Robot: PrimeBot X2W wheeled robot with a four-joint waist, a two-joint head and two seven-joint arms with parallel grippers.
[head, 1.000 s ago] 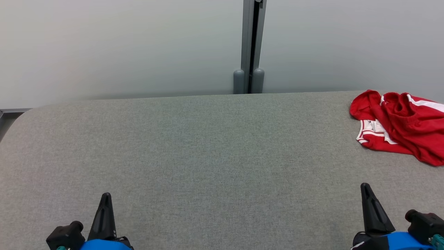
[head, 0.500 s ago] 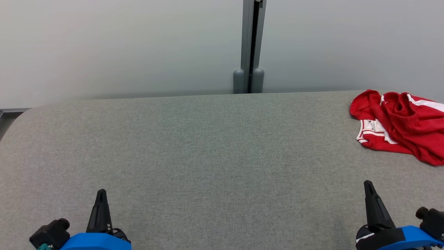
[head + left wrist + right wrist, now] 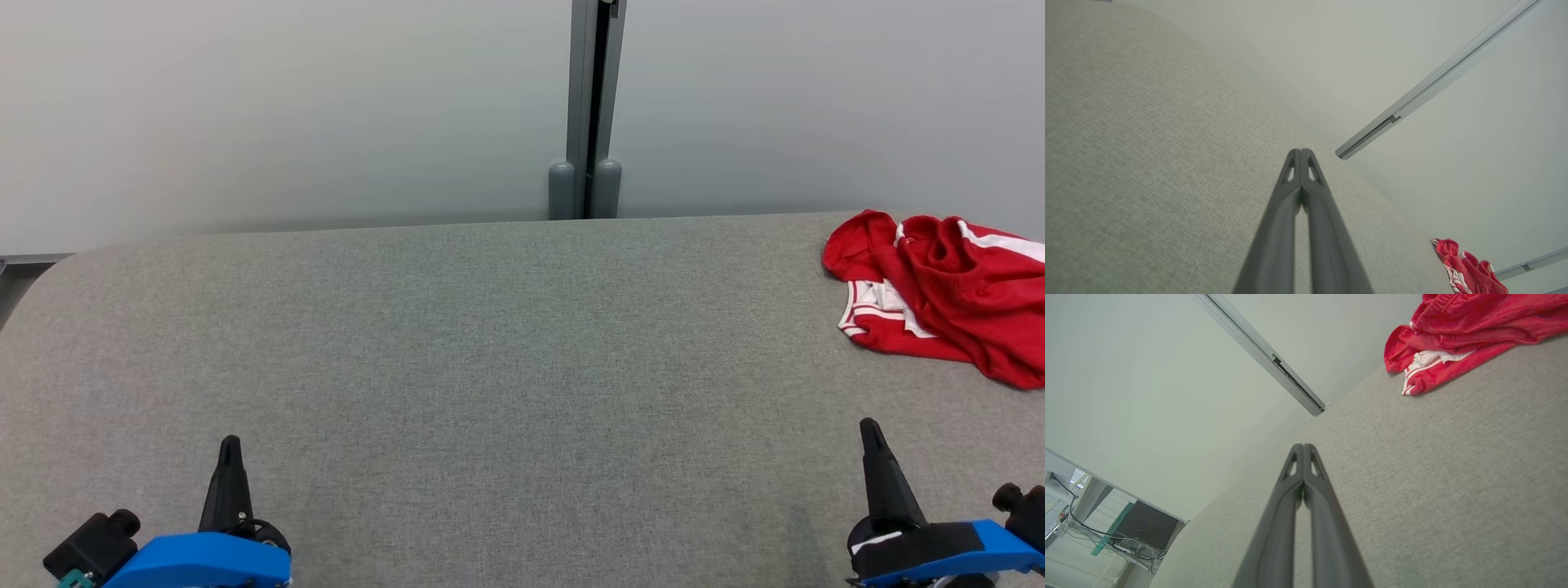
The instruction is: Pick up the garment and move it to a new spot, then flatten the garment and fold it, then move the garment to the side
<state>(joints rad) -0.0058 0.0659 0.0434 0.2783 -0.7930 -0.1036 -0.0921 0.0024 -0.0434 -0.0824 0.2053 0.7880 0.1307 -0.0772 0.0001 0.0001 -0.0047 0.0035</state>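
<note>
**Two closed grippers low over a grey table, garment crumpled at the far right**

Head view. The left gripper (image 3: 229,443) and the right gripper (image 3: 869,425) rise from the lower corners, well apart, each with its two dark fingers pressed together into a single point and pinching nothing. The wrist views confirm this: in each, the fingertips meet with no gap.

The table (image 3: 490,351) is covered in grey woven fabric. Its far edge runs straight along the foot of the pale wall (image 3: 286,106), and its far left corner is rounded. A grey vertical post (image 3: 589,98) divides the wall just right of centre and ends at the table's far edge.

The garment (image 3: 947,286), red with white stripes, lies bunched on the table at the far right. It is close to the far edge, and the picture's right border cuts it off. It is apart from both grippers, with the right gripper the nearer.

A broad, unbroken stretch of grey fabric spans the whole width between the grippers and reaches back to the wall. A much narrower strip separates the right gripper from the garment's near hem.

Right wrist view. Beyond the table's left end, a dark box (image 3: 1141,528) with trailing cables stands on the floor.
</note>
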